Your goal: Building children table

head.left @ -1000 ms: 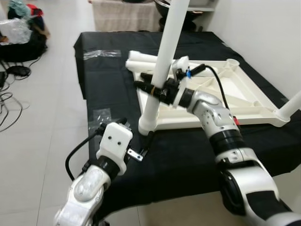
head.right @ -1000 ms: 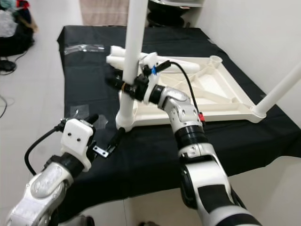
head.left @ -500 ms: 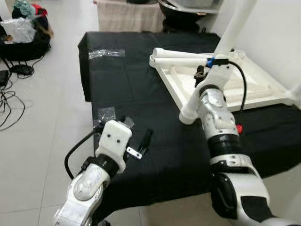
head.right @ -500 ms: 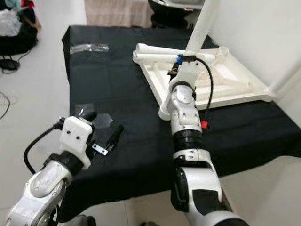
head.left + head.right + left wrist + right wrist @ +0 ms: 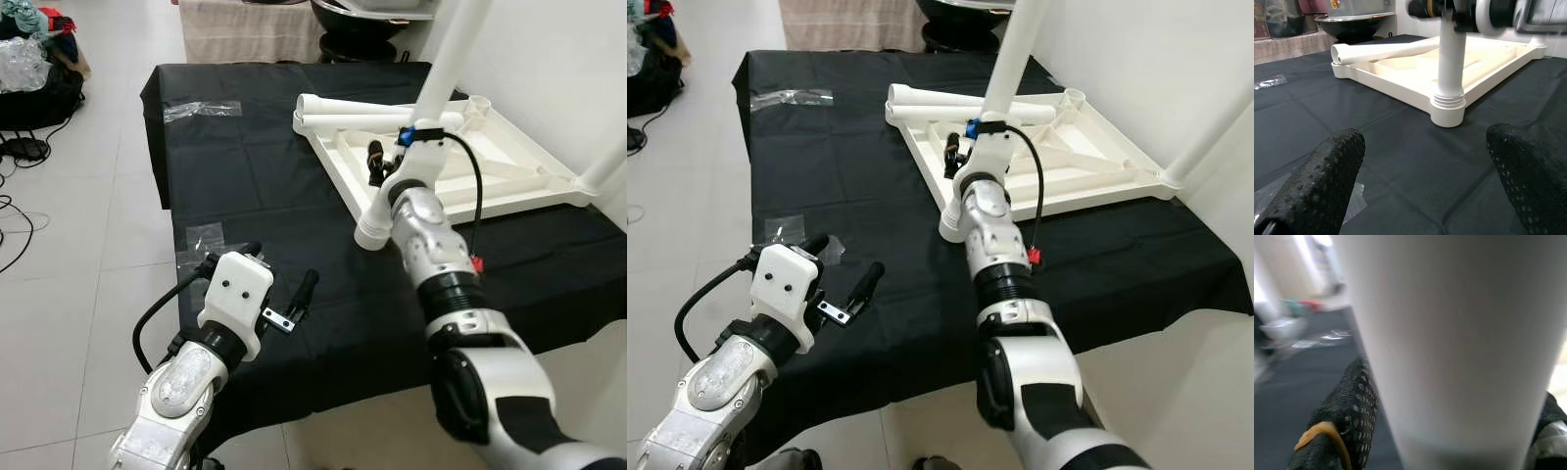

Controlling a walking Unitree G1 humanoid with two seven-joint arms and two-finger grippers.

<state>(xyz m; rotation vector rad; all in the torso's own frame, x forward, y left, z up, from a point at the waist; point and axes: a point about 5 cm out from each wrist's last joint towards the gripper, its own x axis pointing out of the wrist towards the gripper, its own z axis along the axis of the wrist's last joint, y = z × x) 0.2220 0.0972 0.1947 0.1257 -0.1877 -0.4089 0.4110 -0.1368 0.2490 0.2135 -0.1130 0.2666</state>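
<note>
The right gripper (image 5: pixel 965 162) is clenched on the upright leg (image 5: pixel 431 108) at the near corner of the upturned tabletop (image 5: pixel 490 171); keep it vertical while twisting; the left gripper (image 5: pixel 279 294) hangs released above the cloth (image 5: pixel 255 196).

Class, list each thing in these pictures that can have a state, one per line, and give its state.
Tabletop: upside down on the black cloth, underside up.
Near leg: upright in its corner socket, gripped.
Far-right leg: standing in its socket.
Loose legs: lying flat across the tabletop.
Right gripper: shut on the near leg.
Left gripper: open, empty, above the cloth.
</note>
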